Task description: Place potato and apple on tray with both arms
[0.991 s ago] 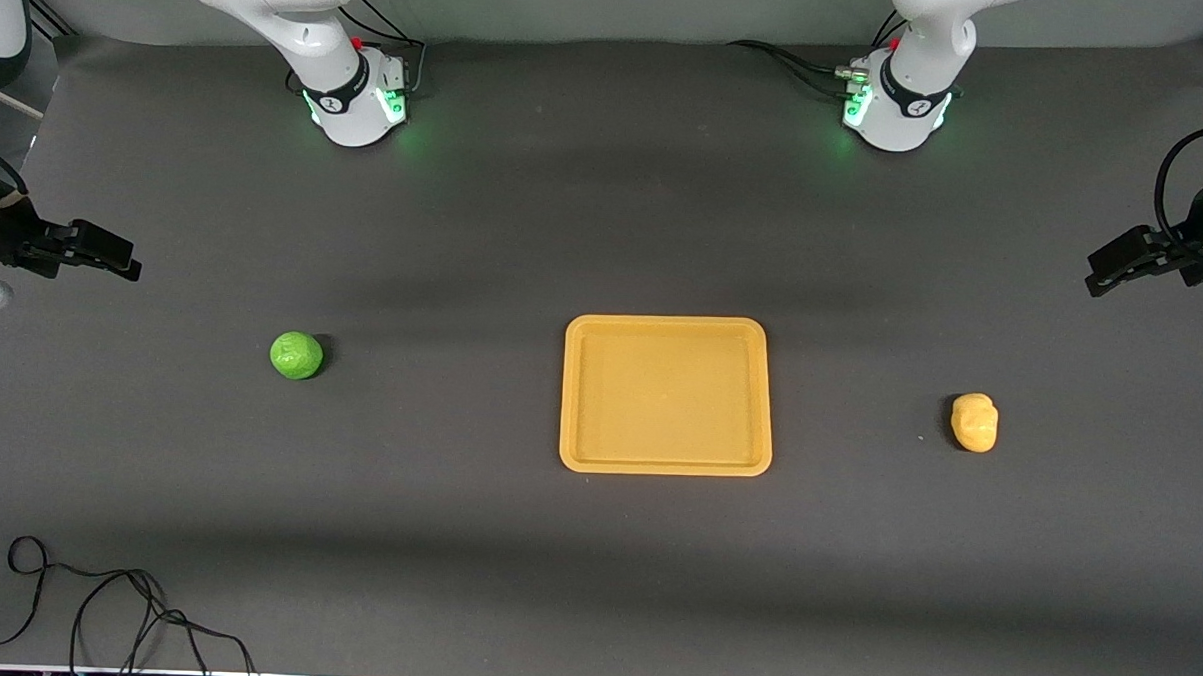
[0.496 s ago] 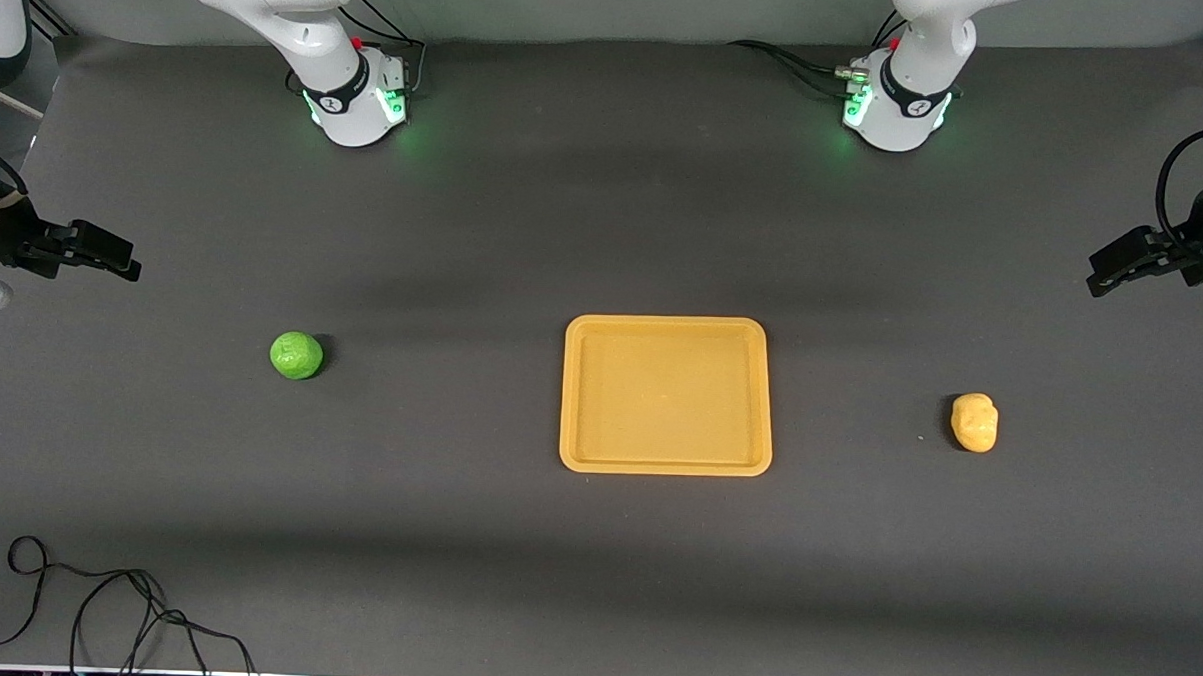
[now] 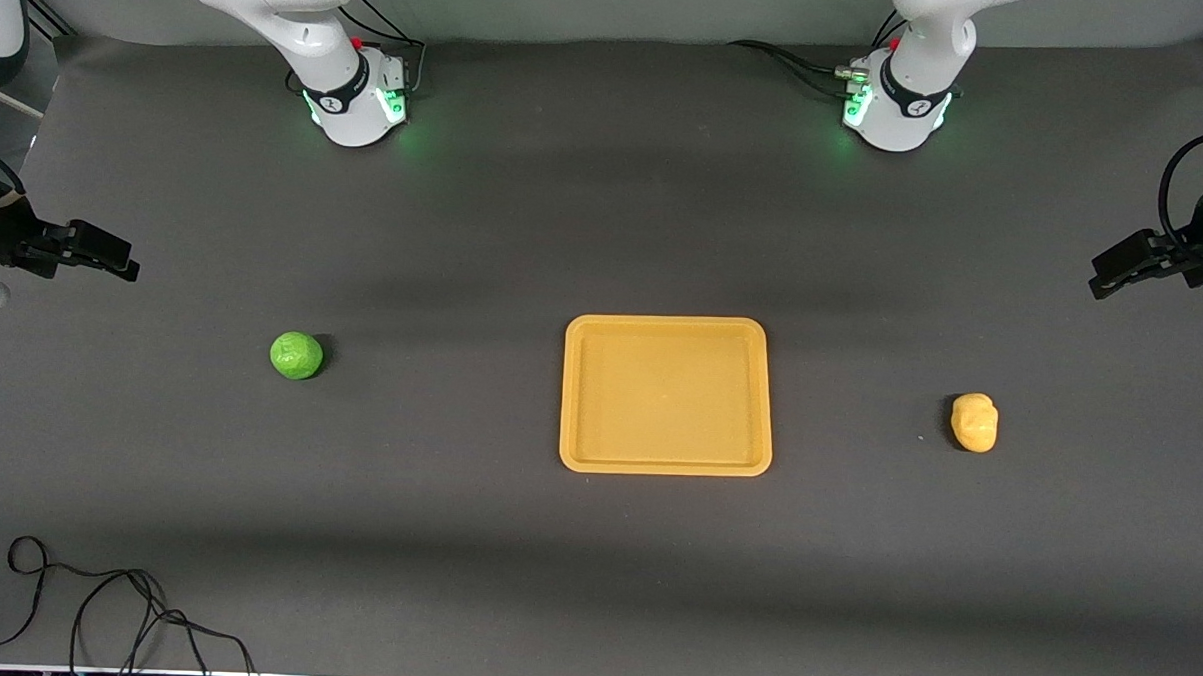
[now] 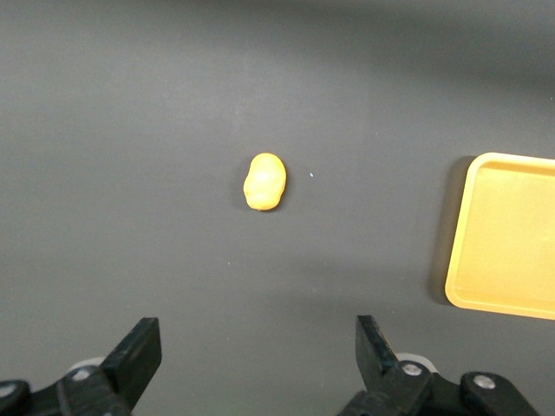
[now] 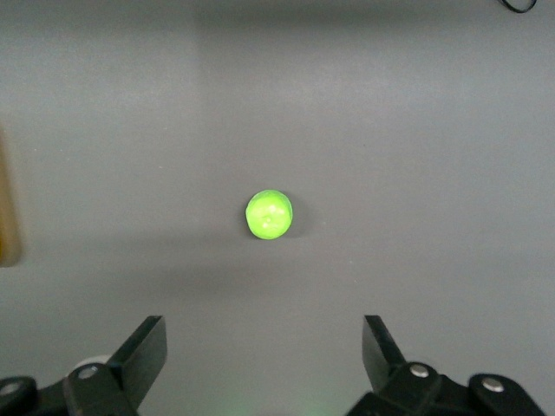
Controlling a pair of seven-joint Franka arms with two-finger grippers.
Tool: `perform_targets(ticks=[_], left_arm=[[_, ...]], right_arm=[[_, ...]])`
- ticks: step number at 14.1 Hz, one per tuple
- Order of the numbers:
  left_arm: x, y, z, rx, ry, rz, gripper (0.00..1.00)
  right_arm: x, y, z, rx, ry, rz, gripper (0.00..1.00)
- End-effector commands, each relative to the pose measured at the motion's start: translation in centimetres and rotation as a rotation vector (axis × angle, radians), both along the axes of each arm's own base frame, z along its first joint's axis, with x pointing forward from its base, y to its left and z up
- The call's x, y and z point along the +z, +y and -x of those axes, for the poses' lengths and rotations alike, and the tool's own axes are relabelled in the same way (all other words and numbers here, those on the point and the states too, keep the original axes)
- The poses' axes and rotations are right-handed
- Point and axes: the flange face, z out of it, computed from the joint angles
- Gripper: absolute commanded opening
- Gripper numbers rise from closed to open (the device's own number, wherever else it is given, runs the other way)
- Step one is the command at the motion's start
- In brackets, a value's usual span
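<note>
Two white robot arms are waiting at opposite ends of a dark grey table (image 3: 605, 228), each gripper hanging in the air with nothing in it. The right gripper (image 3: 114, 256) is hovering over the table's edge at the right arm's end, its jaws spread wide apart; in the right wrist view the two black fingers (image 5: 143, 351) are framing the apple (image 5: 269, 215) on the bare surface below. The left gripper (image 3: 1109, 276) is hovering over the edge at the left arm's end, its jaws likewise wide apart, with the potato (image 4: 264, 182) lying below it in the left wrist view.

The tray (image 3: 571, 397) is sitting empty near the middle of the table. The apple (image 3: 297, 354) is resting on the table well apart from the tray, toward the right arm's end. The potato (image 3: 975, 422) is lying on the table toward the left arm's end, slightly nearer the front camera than the apple. A loose black cable (image 3: 102, 611) is trailing across the near corner at the right arm's end.
</note>
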Motion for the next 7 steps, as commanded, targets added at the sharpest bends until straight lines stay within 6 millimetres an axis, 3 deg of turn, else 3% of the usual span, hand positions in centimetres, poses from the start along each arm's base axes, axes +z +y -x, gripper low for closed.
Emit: perform_targets(ticks=[1, 3, 7], left_arm=[[0.0, 0.2, 0.0, -0.003, -0.018, 0.006, 1.00], [-0.6, 0.4, -0.6, -0.010, -0.026, 0.010, 1.00], [-5.4, 0.7, -3.2, -0.025, 0.027, 0.008, 1.00]], right_arm=[[0.4, 0.2, -0.4, -0.020, -0.011, -0.013, 1.00], [0.5, 0.2, -0.3, -0.020, -0.013, -0.013, 1.00], [0.4, 0.2, -0.4, -0.020, -0.011, -0.013, 1.00]])
